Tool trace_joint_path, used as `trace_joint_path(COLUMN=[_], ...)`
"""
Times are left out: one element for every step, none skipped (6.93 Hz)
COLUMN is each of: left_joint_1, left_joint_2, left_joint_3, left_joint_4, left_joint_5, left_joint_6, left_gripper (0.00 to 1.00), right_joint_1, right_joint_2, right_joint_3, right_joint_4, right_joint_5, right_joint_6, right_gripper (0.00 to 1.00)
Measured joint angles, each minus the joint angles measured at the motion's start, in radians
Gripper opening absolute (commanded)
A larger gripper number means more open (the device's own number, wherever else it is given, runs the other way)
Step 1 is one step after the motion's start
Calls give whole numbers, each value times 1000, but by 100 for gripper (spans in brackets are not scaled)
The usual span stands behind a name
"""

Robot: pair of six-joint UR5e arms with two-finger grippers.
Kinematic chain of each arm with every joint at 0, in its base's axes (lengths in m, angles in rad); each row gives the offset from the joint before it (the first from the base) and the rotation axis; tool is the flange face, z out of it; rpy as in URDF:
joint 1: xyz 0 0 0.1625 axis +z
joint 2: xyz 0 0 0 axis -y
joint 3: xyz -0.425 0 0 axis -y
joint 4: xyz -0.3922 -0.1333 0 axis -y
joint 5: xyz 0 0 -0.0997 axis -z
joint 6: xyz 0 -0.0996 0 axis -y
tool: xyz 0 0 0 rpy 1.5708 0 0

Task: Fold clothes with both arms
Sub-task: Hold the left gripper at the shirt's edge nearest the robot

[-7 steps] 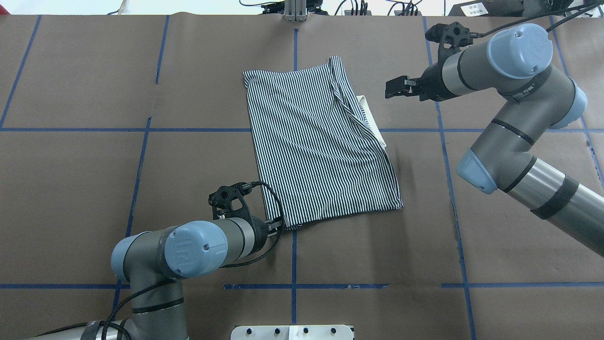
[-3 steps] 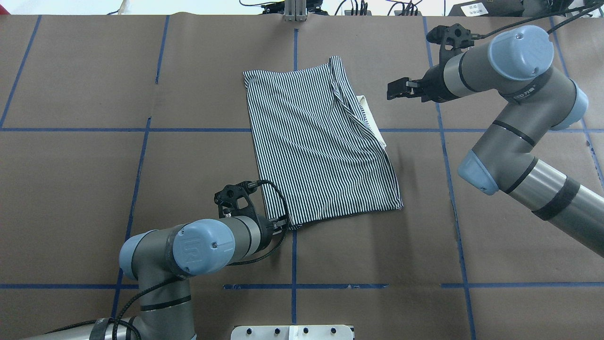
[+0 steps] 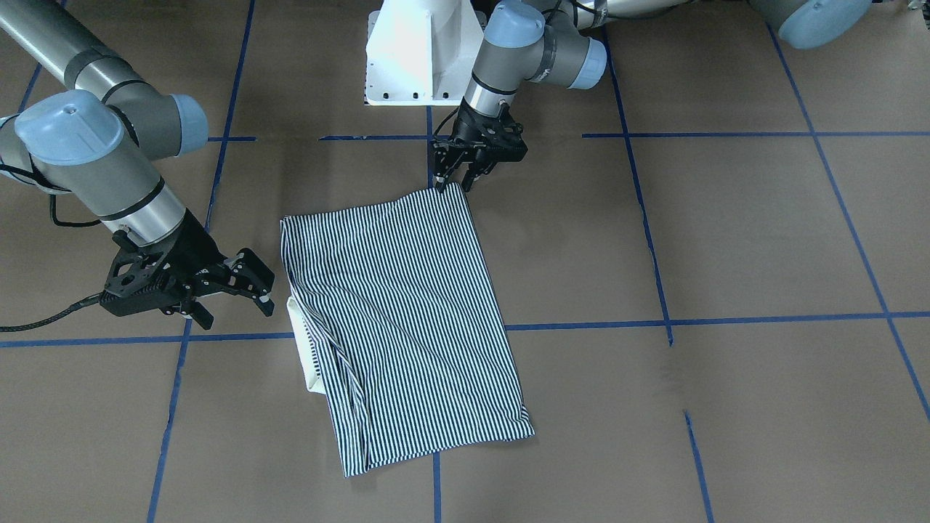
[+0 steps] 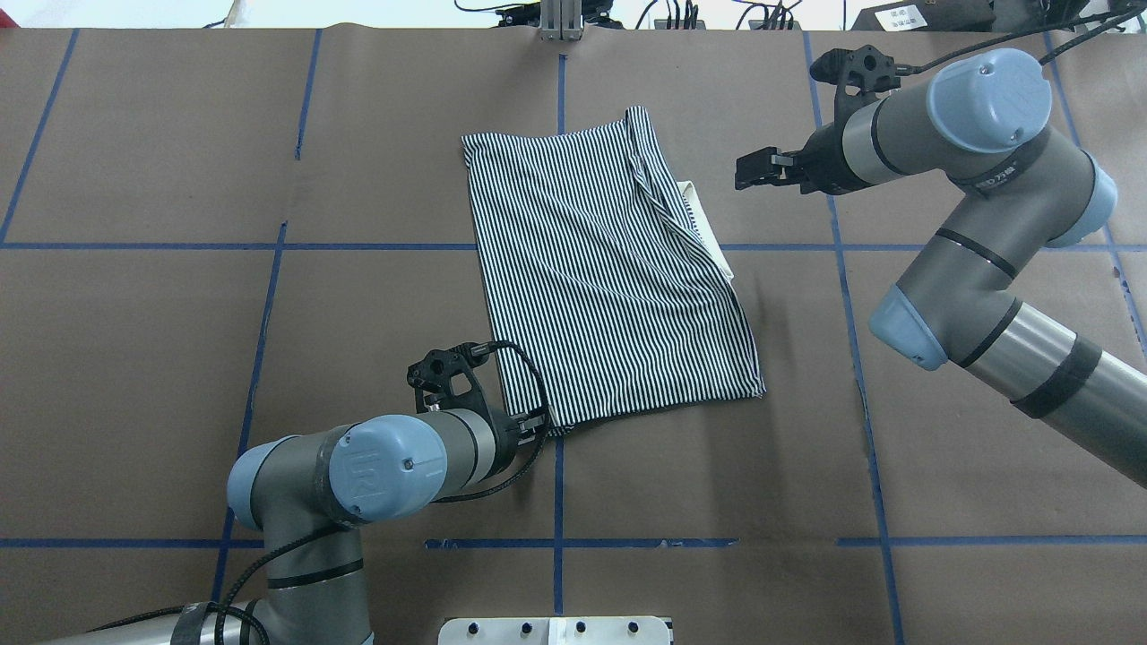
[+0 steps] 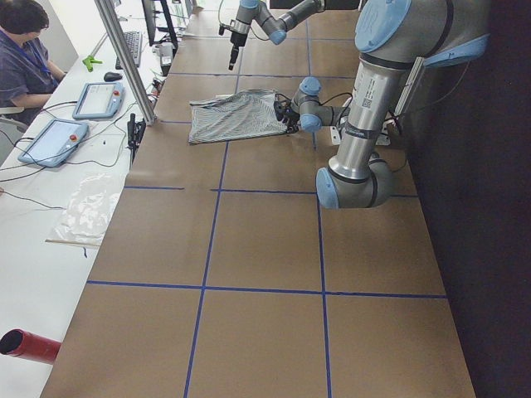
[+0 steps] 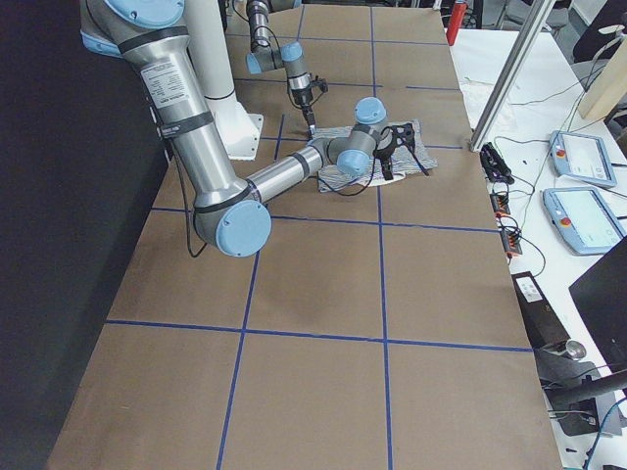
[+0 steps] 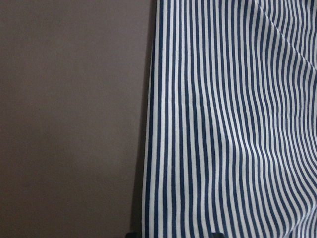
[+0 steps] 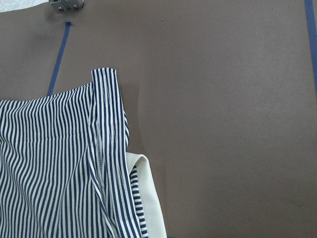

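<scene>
The striped polo shirt (image 4: 609, 278) lies folded into a rough rectangle mid-table, also visible from the front (image 3: 399, 312). Its cream collar (image 4: 708, 228) peeks out along the edge on the robot's right. My left gripper (image 3: 452, 185) stands open at the shirt's near corner, close to the base, one finger on either side of that corner. From overhead the left gripper (image 4: 536, 423) is partly hidden by its own wrist. The left wrist view is filled by the striped edge (image 7: 233, 124) on brown paper. My right gripper (image 4: 739, 172) hangs open and holds nothing, a short way off the collar side (image 8: 141, 198).
Brown paper with blue tape lines (image 4: 560, 484) covers the table. The white pedestal base (image 3: 425, 51) stands behind the shirt's near edge. A metal post (image 4: 560, 18) rises at the far edge. A seated person (image 5: 25, 50), tablets (image 5: 50, 141) and a red cylinder (image 5: 29, 344) are beside the table.
My left arm has shifted a little to the right, which brings its gripper closer to the shirt's near corner. The right gripper has barely moved. The shirt lies as before.
</scene>
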State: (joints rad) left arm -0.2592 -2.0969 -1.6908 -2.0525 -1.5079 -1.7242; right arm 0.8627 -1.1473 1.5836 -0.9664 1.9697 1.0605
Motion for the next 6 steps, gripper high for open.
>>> trace_joint_path(left_joint_1=[0,0,0,0,0,1], left_joint_2=[0,0,-1,-1,-2,-3], left_joint_3=[2,4,8,11,15,20], left_joint_4=[0,0,-2,-7,-11,-13], left_joint_5=[0,0,0,0,0,0], left_joint_6=[0,0,1,1,1,2], left_gripper=[58,58,57,57,55,45], right_joint_1=[0,0,-1,-1,-1,-1], right_joint_2=[0,0,0,0,0,0], right_joint_3=[0,0,0,0,-1,-1], right_joint_4=[0,0,0,0,0,0], right_joint_5=[0,0,0,0,-1,-1], right_joint_6=[0,0,-1,-1,-2,-2], right_gripper=[100,100,100,100,100,100])
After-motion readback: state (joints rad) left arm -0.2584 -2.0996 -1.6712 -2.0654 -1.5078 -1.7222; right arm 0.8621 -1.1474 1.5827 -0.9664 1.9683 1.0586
